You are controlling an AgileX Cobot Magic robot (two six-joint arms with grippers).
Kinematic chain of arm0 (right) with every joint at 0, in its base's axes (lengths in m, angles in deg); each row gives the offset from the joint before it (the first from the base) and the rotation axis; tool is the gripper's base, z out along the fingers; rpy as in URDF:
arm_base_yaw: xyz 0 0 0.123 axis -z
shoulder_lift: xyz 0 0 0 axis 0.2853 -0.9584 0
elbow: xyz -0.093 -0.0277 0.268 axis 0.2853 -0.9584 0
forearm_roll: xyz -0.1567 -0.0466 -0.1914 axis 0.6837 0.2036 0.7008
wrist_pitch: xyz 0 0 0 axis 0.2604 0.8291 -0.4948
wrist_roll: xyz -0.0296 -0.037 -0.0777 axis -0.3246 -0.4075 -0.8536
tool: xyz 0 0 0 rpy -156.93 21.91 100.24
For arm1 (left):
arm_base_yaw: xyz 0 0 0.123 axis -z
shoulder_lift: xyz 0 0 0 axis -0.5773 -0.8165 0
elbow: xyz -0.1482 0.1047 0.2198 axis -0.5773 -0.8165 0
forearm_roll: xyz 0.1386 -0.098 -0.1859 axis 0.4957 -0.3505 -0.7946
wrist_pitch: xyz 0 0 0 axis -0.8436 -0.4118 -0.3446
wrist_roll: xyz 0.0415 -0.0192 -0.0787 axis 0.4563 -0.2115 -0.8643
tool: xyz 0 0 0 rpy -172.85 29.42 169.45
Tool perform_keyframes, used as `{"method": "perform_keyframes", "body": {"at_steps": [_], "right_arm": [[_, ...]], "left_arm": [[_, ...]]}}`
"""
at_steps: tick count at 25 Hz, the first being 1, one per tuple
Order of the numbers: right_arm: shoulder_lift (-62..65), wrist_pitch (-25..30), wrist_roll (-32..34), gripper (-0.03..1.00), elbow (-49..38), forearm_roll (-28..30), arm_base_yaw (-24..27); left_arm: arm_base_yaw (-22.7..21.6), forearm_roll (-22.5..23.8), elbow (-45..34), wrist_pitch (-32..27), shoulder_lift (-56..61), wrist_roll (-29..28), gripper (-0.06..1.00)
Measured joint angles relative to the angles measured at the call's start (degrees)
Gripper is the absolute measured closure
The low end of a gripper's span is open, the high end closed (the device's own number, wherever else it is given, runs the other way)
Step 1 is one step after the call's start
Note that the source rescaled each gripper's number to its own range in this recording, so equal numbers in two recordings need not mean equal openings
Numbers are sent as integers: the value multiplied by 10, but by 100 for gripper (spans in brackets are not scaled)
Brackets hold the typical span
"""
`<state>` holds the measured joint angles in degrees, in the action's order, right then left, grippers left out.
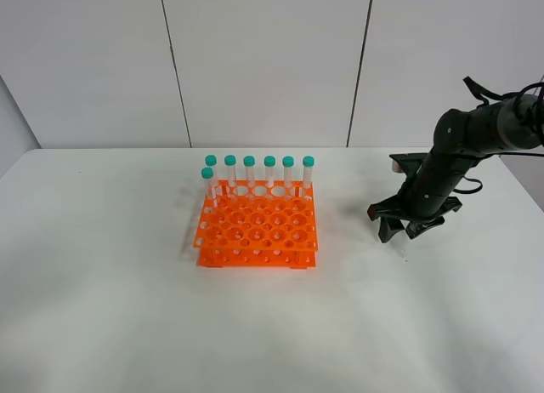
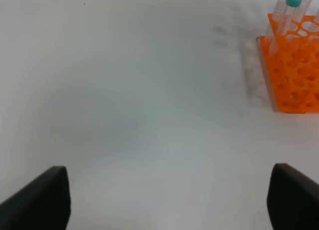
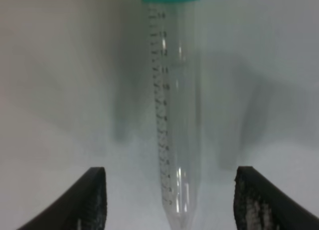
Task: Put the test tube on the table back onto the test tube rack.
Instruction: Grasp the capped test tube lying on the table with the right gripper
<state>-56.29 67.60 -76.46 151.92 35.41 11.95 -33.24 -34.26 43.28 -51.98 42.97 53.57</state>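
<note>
White table (image 1: 127, 325) (matte), grey panelled wall (image 1: 263, 61)

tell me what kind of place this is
Likely a lab-style robot test bench: a bright orange plastic test tube rack holding teal-capped clear plastic tubes, a plain white tabletop, and a black robot arm beside it.
</note>
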Motion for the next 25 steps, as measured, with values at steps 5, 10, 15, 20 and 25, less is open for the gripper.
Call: {"method": "perform_keyframes", "body": {"at_steps": [5,10,15,20,25], "right_arm": [[-10,2,0,45,0,-2,0],[-23,4,-1,45,0,-2,0],[-23,0,-1,46,0,-2,0],[-24,-1,-1,94,0,-2,0],[-24,-7,-1,95,0,-2,0]], "left_arm": [[0,0,0,0,0,0,11],[0,0,0,0,0,0,11],[0,0,0,0,0,0,11],[0,0,0,0,0,0,11],[0,0,0,0,0,0,11]]}}
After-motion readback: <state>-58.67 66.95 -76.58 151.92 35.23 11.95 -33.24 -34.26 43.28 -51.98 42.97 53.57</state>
